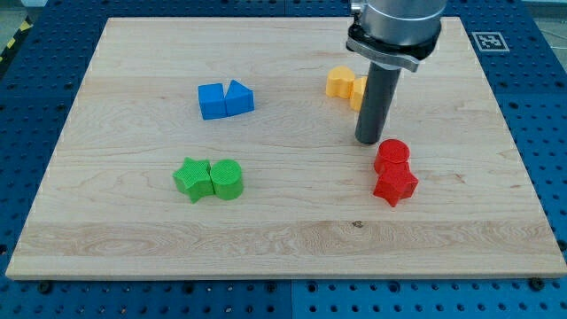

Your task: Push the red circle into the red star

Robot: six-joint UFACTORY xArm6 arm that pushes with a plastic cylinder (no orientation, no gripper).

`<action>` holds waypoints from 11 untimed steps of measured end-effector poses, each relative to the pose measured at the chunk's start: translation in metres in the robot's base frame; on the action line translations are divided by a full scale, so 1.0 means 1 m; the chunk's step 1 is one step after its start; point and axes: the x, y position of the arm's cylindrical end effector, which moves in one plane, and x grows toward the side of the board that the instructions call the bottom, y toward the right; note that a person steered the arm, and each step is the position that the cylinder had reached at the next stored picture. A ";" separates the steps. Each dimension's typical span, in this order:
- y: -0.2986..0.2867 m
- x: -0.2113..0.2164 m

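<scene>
Fingers none: only my tip (pixel 368 140), down on surface (pixel 283 239), just up-left of red circle (pixel 392 154), contact not clear. Red circle touching red star (pixel 395 184) below it. Bare wood toward bottom edge. Elsewhere blue blocks (pixel 225 99), green blocks (pixel 209 178), yellow blocks (pixel 342 84).

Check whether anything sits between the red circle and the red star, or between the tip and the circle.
Nothing visible does. The red circle block already touches the red star block just below it, and my tip stands close at the circle's upper left, no block between.
</scene>
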 end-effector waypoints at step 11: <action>0.032 0.102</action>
